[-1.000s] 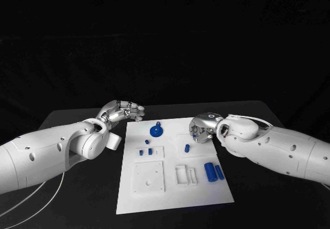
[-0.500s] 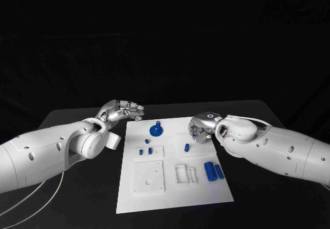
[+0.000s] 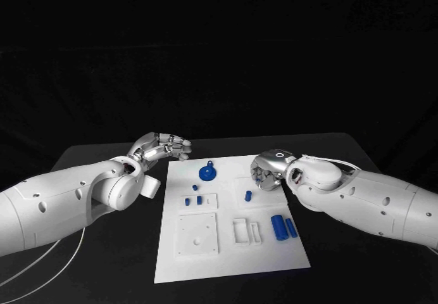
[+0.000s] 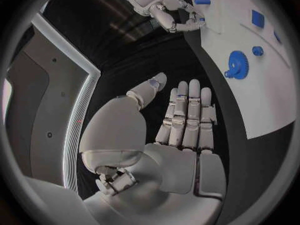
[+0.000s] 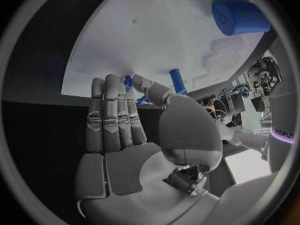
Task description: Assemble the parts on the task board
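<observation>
- Nearest the robot, at 6 o'clock on the white task board (image 3: pixel 233 253), bare plate; just beyond it lie a square white plate with holes (image 3: pixel 197 234), a small white bracket (image 3: pixel 246 231) and, at 4 o'clock of the board's middle, two blue cylinders (image 3: pixel 284 228) side by side
- Mid-board: two short blue pegs (image 3: pixel 193 201) stand on a small raised pad, a single blue peg (image 3: pixel 246 197) sits toward 2 o'clock
- Right hand (image 3: pixel 268 171) hovers at the board's 2 o'clock edge, fingers (image 5: pixel 112 117) straight, close together, thumb and fingertips closing on a small blue peg between them
- Left hand (image 3: pixel 162 147) waits off the board over the desk (image 3: pixel 100 158) at 10 o'clock, fingers (image 4: pixel 187 115) extended, holding nothing
- Farthest, at 12 o'clock, the blue gear (image 3: pixel 208 172) rests flat
- Judgement: the pick is under way; the right hand would do well to pinch the peg upright, not nudging it sideways
</observation>
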{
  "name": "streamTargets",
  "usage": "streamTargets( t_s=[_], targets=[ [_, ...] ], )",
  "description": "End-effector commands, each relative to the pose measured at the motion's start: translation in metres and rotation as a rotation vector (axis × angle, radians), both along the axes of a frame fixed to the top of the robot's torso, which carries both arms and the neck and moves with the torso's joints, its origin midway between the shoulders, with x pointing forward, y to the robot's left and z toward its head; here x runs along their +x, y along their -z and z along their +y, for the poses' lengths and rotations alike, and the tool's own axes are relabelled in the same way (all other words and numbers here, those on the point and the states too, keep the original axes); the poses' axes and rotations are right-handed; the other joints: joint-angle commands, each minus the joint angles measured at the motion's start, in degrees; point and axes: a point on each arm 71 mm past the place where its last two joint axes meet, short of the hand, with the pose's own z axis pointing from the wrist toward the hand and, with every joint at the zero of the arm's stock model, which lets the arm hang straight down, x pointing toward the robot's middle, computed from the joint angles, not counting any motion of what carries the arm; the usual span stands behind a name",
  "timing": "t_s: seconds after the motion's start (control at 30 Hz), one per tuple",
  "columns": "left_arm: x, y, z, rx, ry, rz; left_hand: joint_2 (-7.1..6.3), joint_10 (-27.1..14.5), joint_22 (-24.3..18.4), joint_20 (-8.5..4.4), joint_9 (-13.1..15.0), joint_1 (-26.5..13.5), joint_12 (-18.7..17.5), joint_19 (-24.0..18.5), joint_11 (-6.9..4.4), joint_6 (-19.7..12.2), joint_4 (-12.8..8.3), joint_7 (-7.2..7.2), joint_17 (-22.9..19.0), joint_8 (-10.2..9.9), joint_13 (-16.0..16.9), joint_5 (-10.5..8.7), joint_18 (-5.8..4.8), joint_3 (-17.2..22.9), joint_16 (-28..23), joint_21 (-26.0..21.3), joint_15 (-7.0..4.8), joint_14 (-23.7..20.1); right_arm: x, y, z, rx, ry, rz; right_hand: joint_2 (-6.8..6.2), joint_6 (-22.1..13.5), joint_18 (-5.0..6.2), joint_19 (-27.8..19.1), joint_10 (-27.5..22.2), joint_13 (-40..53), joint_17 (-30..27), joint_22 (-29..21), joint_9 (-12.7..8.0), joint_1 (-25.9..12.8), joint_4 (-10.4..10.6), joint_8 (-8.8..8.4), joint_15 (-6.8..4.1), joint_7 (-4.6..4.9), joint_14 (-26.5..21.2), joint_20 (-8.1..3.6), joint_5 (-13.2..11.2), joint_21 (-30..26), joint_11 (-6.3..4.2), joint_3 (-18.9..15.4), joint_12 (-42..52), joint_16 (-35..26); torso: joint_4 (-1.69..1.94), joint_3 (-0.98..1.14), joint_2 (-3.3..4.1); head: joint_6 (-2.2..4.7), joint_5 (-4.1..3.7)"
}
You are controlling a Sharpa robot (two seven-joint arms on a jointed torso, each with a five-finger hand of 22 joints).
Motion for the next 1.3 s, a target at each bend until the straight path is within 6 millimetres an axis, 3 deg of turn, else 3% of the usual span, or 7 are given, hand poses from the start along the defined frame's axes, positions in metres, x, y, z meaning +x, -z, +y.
streamTargets(
  t_s=[0.03,0.23,0.47,0.9,1.07,1.2,1.3],
  targets=[
    [0.000,-0.001,-0.002,-0.011,0.012,-0.001,0.36,-0.08,0.07,0.27,-0.02,-0.37,-0.11,-0.20,0.17,-0.32,0.01,-0.01,0.11,0.33,-0.07,0.25,0.67,-0.36,-0.25,-0.33,0.12,0.35,-0.002,0.008,-0.004,-0.003,-0.006,0.024,-0.17,0.35,0.87,0.36,0.55,2.24,0.11,0.05,0.05,0.57,-0.04,0.18,-0.12,0.06,0.23,-0.12,-0.34,0.26,-0.05,0.40,0.13,0.34,0.01,0.03,-0.03,0.03,0.00],
    [0.002,0.000,-0.001,-0.009,0.007,-0.002,0.29,-0.13,0.12,0.28,-0.04,-0.47,-0.13,-0.20,0.19,-0.38,0.01,0.02,0.24,0.32,-0.11,0.35,0.67,-0.42,-0.39,-0.36,0.13,0.38,0.000,-0.002,-0.008,0.061,0.000,0.006,-0.36,0.45,0.87,0.51,0.71,2.56,0.27,0.16,0.15,0.63,0.14,0.15,-0.17,0.04,0.28,-0.16,-0.75,0.34,-0.10,0.84,0.00,0.51,-0.07,0.02,-0.04,-0.17,0.12],
    [0.004,0.000,0.001,-0.006,0.000,-0.004,0.28,-0.16,0.17,0.29,-0.05,-0.62,-0.13,-0.20,0.21,-0.41,0.05,0.03,0.37,0.32,-0.15,0.40,0.67,-0.48,-0.53,-0.40,0.13,0.40,0.002,-0.015,-0.010,0.121,0.008,0.013,-0.53,0.58,0.87,0.60,0.83,2.79,0.38,0.24,0.24,0.67,0.18,0.16,-0.21,-0.02,0.31,-0.21,-1.11,0.40,-0.14,1.05,-0.09,0.62,-0.06,0.15,-0.08,0.07,0.32],
    [0.007,0.001,0.002,-0.003,-0.010,-0.007,0.27,-0.18,0.20,0.29,-0.06,-0.64,-0.13,-0.22,0.21,-0.40,0.03,0.02,0.46,0.34,-0.18,0.44,0.68,-0.49,-0.63,-0.44,0.14,0.40,0.002,-0.034,-0.011,0.264,0.022,0.054,-0.41,0.56,0.87,0.63,0.83,2.92,0.44,0.30,0.28,0.61,0.27,0.12,-0.21,0.00,0.30,-0.21,-0.93,0.42,-0.13,1.14,-0.19,0.67,-0.06,0.02,-0.03,0.40,0.45],
    [0.008,0.001,0.000,0.001,-0.019,-0.008,0.28,-0.19,0.21,0.29,-0.06,-0.64,-0.13,-0.22,0.21,-0.40,0.02,0.02,0.50,0.35,-0.19,0.45,0.68,-0.49,-0.67,-0.45,0.14,0.41,-0.010,-0.039,0.007,0.325,-0.029,0.086,-0.23,0.47,0.87,0.59,0.78,3.06,0.48,0.35,0.32,0.45,0.31,0.03,-0.19,0.04,0.24,-0.20,-0.54,0.41,-0.10,1.15,-0.35,0.68,-0.01,-0.09,-0.11,0.64,1.21],
    [0.008,0.000,-0.001,0.021,-0.016,-0.024,0.32,-0.19,0.23,0.28,-0.06,-0.59,-0.13,-0.22,0.21,-0.40,0.00,0.01,0.55,0.36,-0.20,0.49,0.69,-0.45,-0.72,-0.46,0.13,0.42,-0.021,-0.043,0.030,0.346,-0.093,0.098,-0.14,0.43,0.87,0.56,0.76,3.18,0.51,0.39,0.36,0.33,0.26,-0.02,-0.17,0.06,0.19,-0.20,-0.20,0.40,-0.08,1.09,-0.46,0.69,-0.10,-0.13,-0.12,0.77,2.57],
    [0.010,0.001,-0.001,0.022,-0.019,-0.023,0.32,-0.19,0.25,0.28,-0.06,-0.57,-0.12,-0.22,0.20,-0.40,-0.02,0.01,0.60,0.36,-0.21,0.52,0.70,-0.44,-0.76,-0.48,0.13,0.44,-0.028,-0.044,0.045,0.355,-0.128,0.105,-0.05,0.38,0.87,0.56,0.75,3.30,0.53,0.44,0.41,0.21,0.22,-0.06,-0.16,0.07,0.16,-0.20,0.13,0.41,-0.07,1.01,-0.56,0.70,0.03,-0.09,-0.11,0.70,3.81]
  ],
)
